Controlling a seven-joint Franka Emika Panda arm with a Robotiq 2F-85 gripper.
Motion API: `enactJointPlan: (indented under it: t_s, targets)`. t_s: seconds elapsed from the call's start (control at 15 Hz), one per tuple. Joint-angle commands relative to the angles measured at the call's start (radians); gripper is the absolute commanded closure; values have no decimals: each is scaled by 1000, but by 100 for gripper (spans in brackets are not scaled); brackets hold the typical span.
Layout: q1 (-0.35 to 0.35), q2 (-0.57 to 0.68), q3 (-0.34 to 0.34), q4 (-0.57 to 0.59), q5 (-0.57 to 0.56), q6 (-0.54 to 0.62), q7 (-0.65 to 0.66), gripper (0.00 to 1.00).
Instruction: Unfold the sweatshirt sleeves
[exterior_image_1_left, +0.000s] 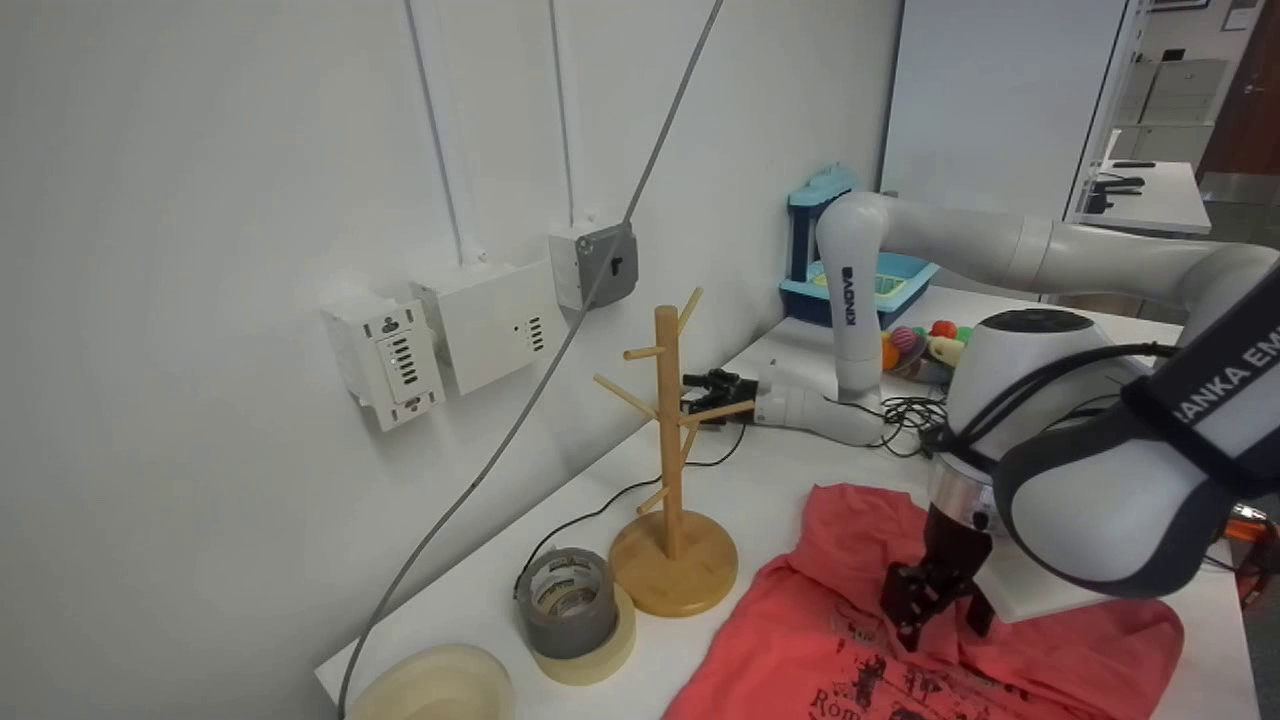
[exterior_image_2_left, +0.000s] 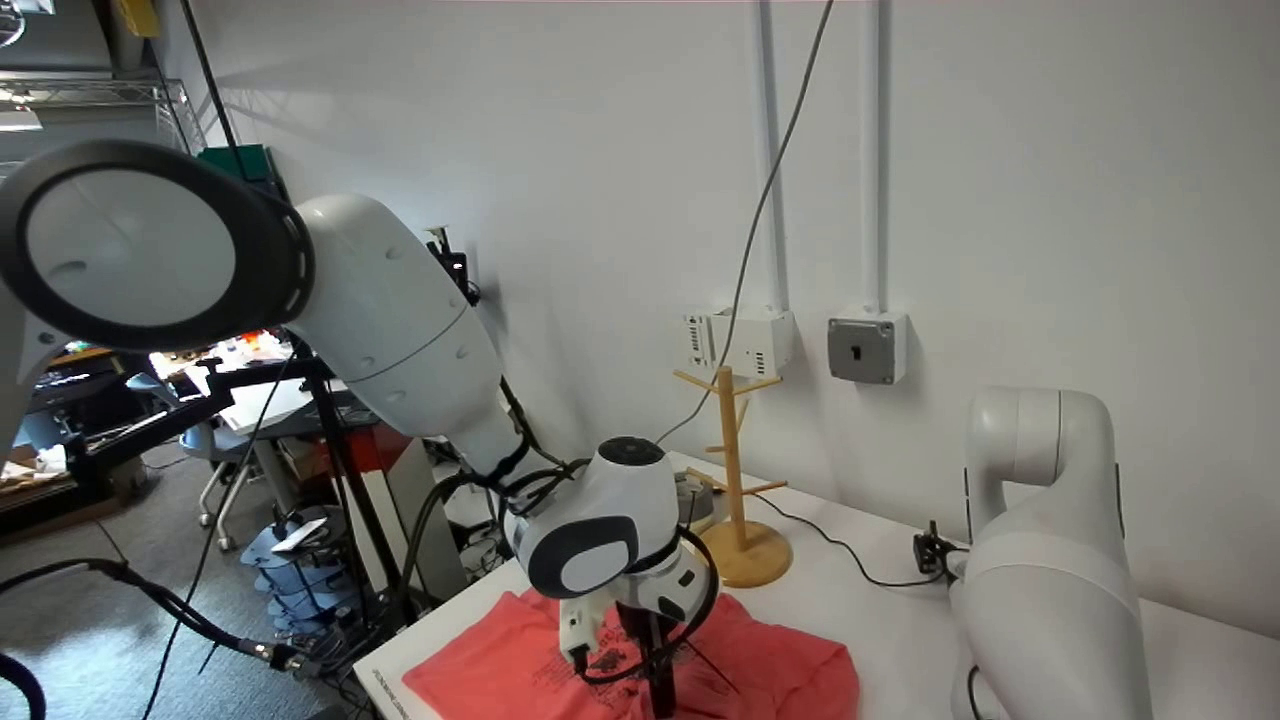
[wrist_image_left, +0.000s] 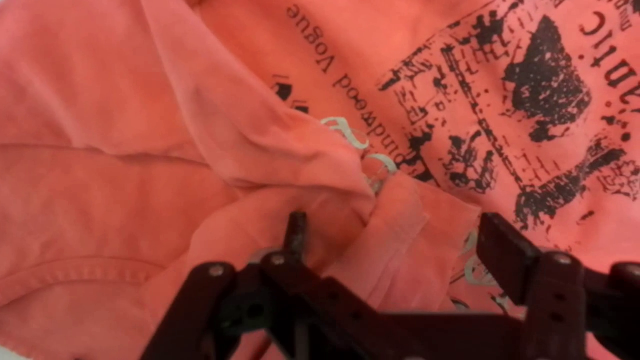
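In the wrist view the jaws stand wide apart and grip nothing, though a loose fold of what I take for a sleeve (wrist_image_left: 400, 245) lies between their tips. The likely trouble is too deep a bite: the layers rest flat on one another, so closing could catch the front of the sweatshirt (wrist_image_left: 320, 175) too and drag it along. Too shallow, and the slack cloth would slip free. The dark print (wrist_image_left: 547, 75) lies ahead of the jaws, past one tip; more bunched cloth lies past the other.

In an exterior view a mug tree (exterior_image_1_left: 671, 460) stands between the jaws and the wall (exterior_image_1_left: 250, 230), near the sweatshirt, where a wide pull might knock it. Cloth lies under the jaws, whose gap shows here too.

In an exterior view the sweatshirt spreads over the counter (exterior_image_2_left: 870, 620) to both sides of the jaws; contact I cannot judge.
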Motion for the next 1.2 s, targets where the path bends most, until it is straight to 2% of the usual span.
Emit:
enactJointPlan:
  t_s: [0.0,0.13,0.33,0.4,0.47,0.87,0.93,1.13]
  targets:
    - [34,24,-24,32,9,11,22,16]
    - [44,23,-30,38,5,5,30,17]
    - [61,15,-41,44,0,2,41,24]
    - [66,14,-45,48,-2,1,45,32]
    - [70,14,-48,53,-2,0,48,48]
    - [79,19,-62,71,-3,-6,56,95]
    - [79,19,-63,71,-3,-6,56,100]
    - [78,14,-60,73,2,-9,61,100]
